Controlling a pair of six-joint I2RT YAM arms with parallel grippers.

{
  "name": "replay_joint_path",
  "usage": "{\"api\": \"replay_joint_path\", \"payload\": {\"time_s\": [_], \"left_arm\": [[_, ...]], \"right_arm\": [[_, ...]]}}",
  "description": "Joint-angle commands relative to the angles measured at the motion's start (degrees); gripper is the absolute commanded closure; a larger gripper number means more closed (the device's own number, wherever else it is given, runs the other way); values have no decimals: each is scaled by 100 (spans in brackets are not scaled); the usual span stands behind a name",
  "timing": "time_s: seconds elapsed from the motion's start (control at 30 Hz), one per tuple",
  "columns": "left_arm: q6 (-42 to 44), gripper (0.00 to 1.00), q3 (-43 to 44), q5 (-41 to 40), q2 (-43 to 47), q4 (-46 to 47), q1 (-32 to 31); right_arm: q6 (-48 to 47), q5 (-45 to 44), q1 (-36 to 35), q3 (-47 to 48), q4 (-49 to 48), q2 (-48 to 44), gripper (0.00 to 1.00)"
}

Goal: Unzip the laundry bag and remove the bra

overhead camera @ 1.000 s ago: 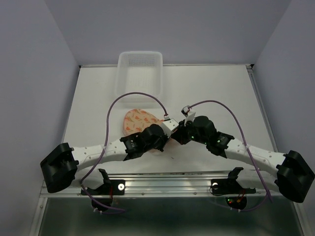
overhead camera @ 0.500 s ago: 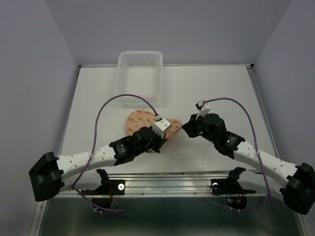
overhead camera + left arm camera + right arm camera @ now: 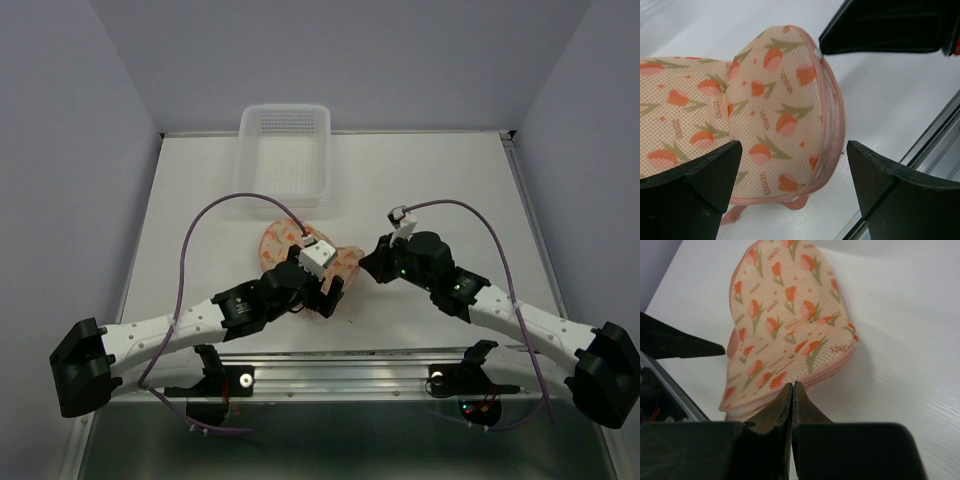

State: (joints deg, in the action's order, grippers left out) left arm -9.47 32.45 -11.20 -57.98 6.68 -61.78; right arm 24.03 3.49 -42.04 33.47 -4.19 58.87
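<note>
On the table [image 3: 900,95], the laundry bag [image 3: 775,110] is domed mesh; pink-edged.

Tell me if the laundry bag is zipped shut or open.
Shut, as far as shows: on the laundry bag the pink trim runs unbroken along the visible edge, with no gap.

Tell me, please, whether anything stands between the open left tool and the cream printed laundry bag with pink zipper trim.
Nothing visible does. The left tool stands open straight over the cream printed laundry bag; the shut right tool sits at the bag's pink zipper edge, off to one side.
</note>
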Motion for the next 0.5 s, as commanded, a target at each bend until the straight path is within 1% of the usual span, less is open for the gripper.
{"api": "replay_joint_path", "payload": {"time_s": [0.0,0.2,0.47], "left_arm": [[86,1,148,-41,365,106,-18],[218,1,288,170,314,18,-18],[192,15,368,250,-249,-26,-27]], "right_arm": [[320,337,-330,-78,-785,264,99],[427,153,-849,115,-926,590,99],[453,-15,-981,256,-794,617,99]]}}
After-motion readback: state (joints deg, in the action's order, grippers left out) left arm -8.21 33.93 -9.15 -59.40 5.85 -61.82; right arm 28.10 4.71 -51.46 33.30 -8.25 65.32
